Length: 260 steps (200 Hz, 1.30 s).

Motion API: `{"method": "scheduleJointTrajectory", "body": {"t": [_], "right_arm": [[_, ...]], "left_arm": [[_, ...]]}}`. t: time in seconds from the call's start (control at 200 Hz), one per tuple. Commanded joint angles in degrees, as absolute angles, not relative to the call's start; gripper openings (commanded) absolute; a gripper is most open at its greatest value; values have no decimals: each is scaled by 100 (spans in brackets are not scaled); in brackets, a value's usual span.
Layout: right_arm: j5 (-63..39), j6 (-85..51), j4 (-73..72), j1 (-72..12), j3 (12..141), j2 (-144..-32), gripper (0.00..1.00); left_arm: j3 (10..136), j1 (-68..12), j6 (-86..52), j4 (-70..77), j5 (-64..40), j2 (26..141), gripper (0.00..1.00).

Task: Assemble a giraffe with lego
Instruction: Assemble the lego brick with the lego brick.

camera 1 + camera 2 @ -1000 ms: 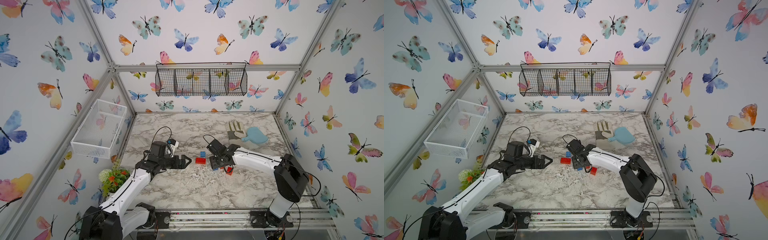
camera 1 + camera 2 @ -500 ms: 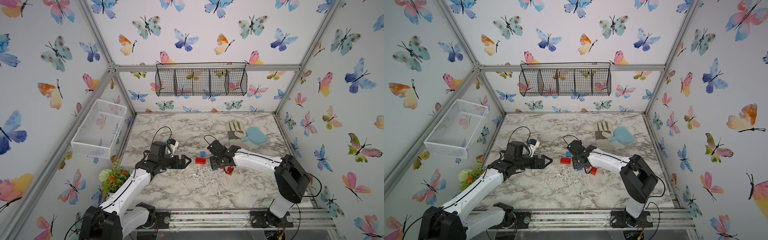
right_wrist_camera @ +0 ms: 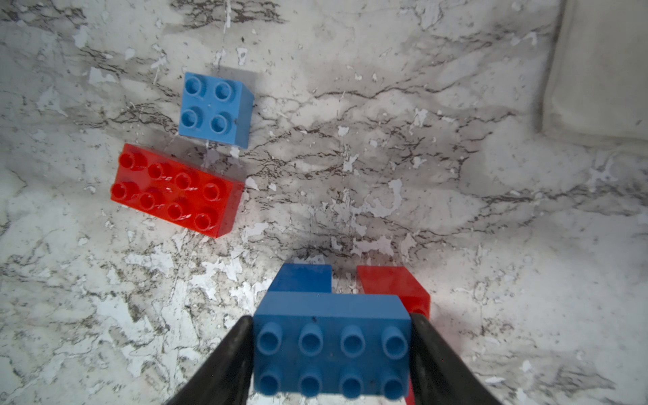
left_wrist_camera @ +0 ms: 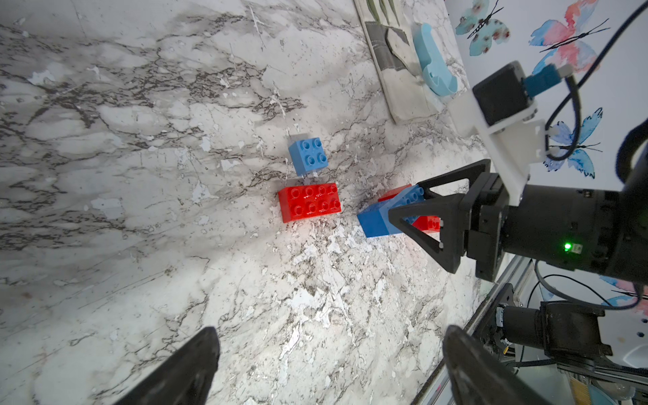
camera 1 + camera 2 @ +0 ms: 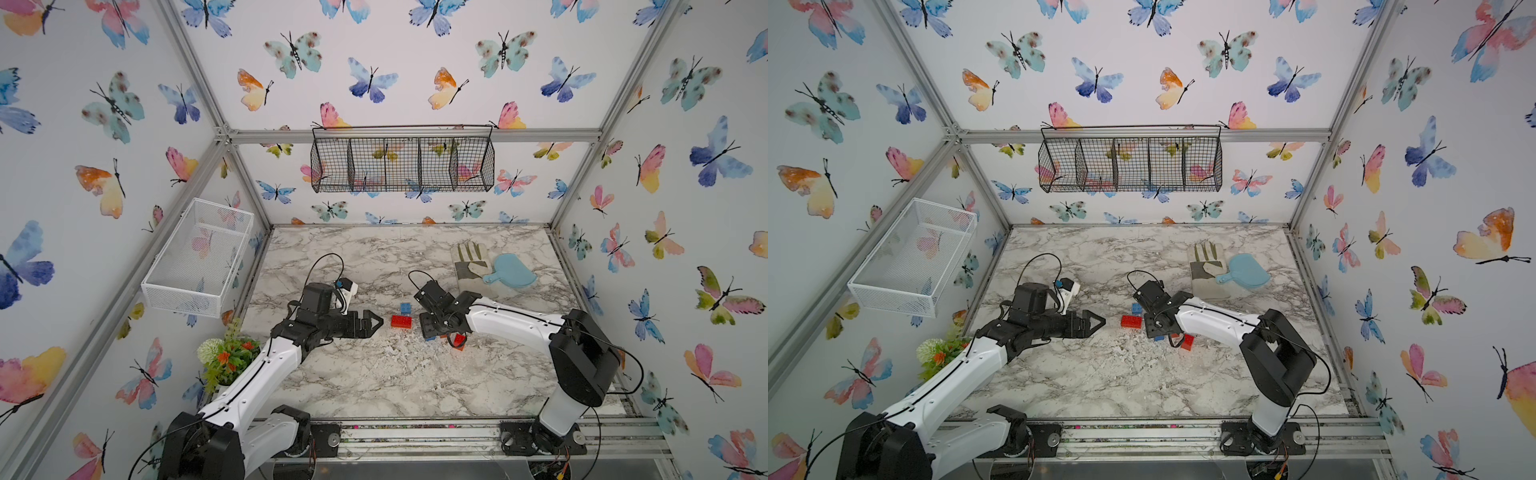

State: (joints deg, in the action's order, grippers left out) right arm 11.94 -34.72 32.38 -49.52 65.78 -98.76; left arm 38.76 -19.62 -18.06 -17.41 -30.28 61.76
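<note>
The right gripper (image 3: 331, 319) is clamped on the long blue brick (image 3: 331, 354), one finger at each short end. A small blue brick (image 3: 301, 278) and a red brick (image 3: 392, 285) sit just past it; I can't tell if they're joined. The long red brick (image 4: 309, 201) and a light-blue square brick (image 4: 308, 156) lie loose nearby on the marble table (image 5: 374, 374). The left gripper (image 4: 331, 331) hovers close, fingers spread wide.

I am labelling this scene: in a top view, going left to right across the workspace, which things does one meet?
In a top view: potted plant → left gripper → long red brick → right gripper → pale blue paddle.
</note>
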Motion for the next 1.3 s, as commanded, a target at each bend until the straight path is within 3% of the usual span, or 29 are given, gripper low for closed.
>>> {"method": "scheduleJointTrajectory", "body": {"t": [0.0, 0.646, 0.876, 1.296], "right_arm": [[1000, -3604, 3536, -4931, 6426, -10025, 62], [1330, -3430, 3579, -4931, 6978, -9485, 79], [1770, -3734, 4106, -4931, 6856, -9089, 79], [1997, -5026, 3955, -4924, 5472, -8047, 73]], "left_arm": [[3845, -1987, -1773, -1767, -3041, 6091, 98], [3867, -2038, -1682, -1863, -3542, 6161, 98], [3852, -2363, -1627, -1864, -3598, 6255, 98], [3858, -2759, -1591, -1776, -3529, 6165, 98]]}}
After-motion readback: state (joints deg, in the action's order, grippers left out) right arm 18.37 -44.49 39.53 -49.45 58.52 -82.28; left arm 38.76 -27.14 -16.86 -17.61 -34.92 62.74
